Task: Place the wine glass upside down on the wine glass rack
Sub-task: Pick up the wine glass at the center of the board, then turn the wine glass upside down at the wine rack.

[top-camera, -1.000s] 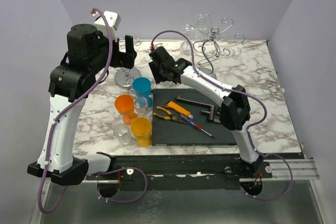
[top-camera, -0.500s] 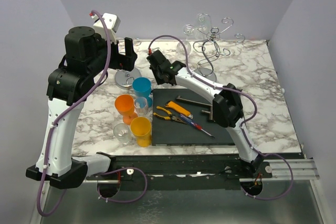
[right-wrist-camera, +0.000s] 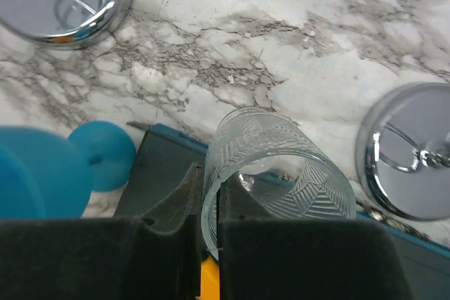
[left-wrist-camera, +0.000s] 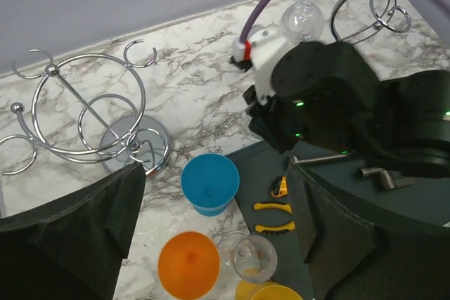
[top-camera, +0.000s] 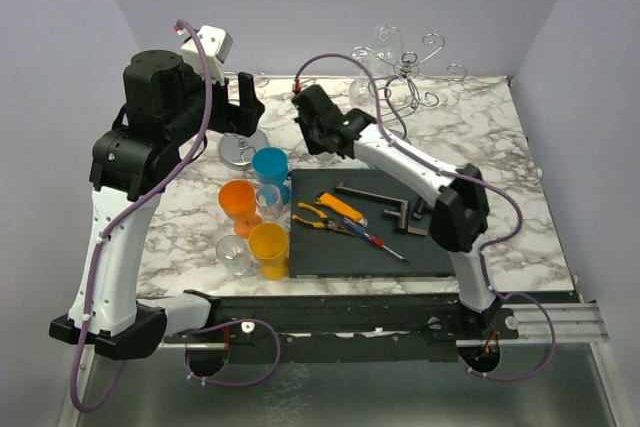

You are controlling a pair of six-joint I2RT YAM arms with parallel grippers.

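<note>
The right gripper (right-wrist-camera: 209, 198) is pinched narrow on the wall of the glass (right-wrist-camera: 281, 166), which is held over the marble table (right-wrist-camera: 337, 40) between 2 chrome rack bases (right-wrist-camera: 411, 163). The left gripper (left-wrist-camera: 214, 194) hangs wide open above the blue cup (left-wrist-camera: 209, 184). The step calls for a firm pinch, a clear lift, a slow turn, then easing onto the rack (top-camera: 405, 82). Since the earlier frame the right arm has swung rightward.

Bright, even, diffuse light; soft faint shadows; glints on the wine glass (right-wrist-camera: 281, 166).
</note>
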